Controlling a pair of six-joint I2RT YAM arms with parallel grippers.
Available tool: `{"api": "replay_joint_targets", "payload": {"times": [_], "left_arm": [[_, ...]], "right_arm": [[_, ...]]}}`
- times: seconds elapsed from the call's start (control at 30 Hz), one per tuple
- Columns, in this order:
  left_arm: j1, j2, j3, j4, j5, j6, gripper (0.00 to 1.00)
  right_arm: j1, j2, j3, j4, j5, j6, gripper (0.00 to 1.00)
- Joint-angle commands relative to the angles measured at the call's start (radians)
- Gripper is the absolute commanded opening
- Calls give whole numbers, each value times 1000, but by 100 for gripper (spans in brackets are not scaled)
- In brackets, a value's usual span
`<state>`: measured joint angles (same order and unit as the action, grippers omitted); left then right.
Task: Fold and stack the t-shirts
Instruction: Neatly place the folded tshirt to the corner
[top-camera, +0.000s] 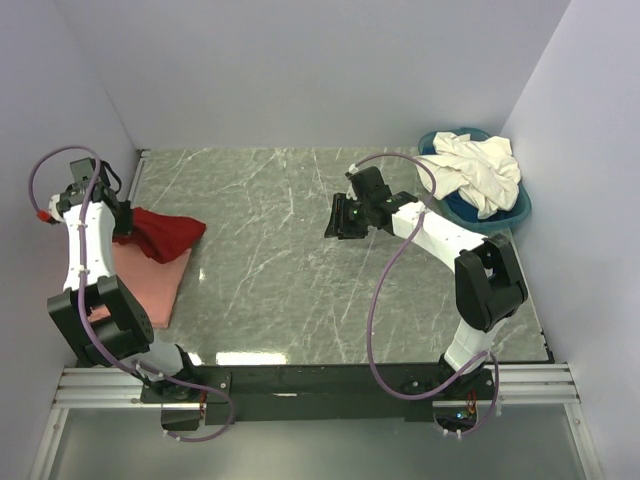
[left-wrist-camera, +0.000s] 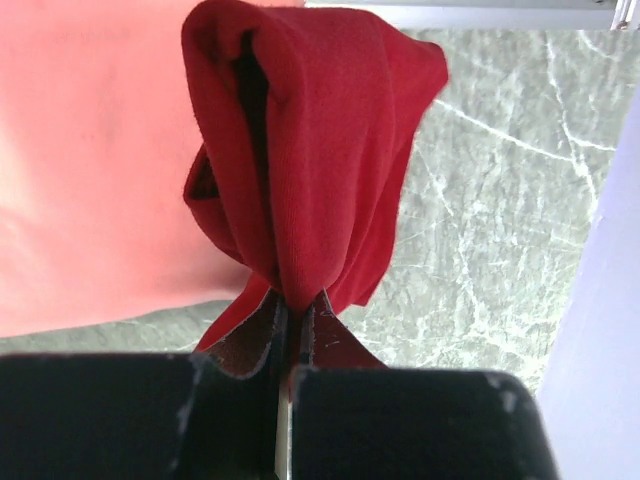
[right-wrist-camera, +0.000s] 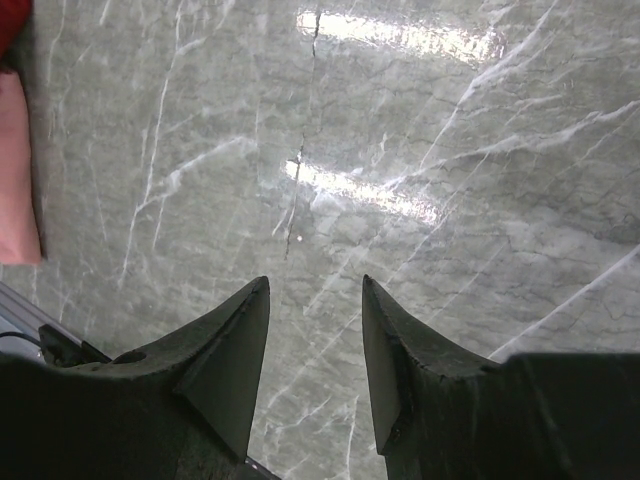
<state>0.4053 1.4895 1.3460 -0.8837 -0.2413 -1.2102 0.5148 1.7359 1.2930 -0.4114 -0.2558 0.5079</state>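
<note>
T-shirts in three colours are in view. There is one red t-shirt (top-camera: 162, 233), at about nine o'clock on the surface (top-camera: 280, 260). It is gathered into a bunch and pinched in the left hand (top-camera: 119, 224), whose two fingers are pressed together on a fold of the cloth. In the left wrist view the red t-shirt (left-wrist-camera: 320, 150) hangs in a loose hooded fold from the left hand (left-wrist-camera: 290, 310).

There is one pink t-shirt (top-camera: 150, 282), spread flat at about eight o'clock along the left edge of the surface. The red one lies over its far end. A strip of the pink t-shirt (right-wrist-camera: 15, 170) shows at nine o'clock in the right wrist view.

The cream-white t-shirts (top-camera: 478, 170) are a crumpled heap at about two o'clock, inside the one blue basin (top-camera: 517, 212). How many are in it cannot be told.

The right hand (top-camera: 343, 218) is over bare marble just right of the middle of the surface, well apart from all the cloth. In its own view the right hand (right-wrist-camera: 315, 290) has its two fingers spread apart with nothing between them.
</note>
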Motion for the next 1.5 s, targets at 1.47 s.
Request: {"api": "replay_joint_targets", "payload": {"times": [1.47], "left_arm": [[82,-166,160,-18,146,308,0]], "right_arm": [[13,-58,37,-4,24,-8,49]]}}
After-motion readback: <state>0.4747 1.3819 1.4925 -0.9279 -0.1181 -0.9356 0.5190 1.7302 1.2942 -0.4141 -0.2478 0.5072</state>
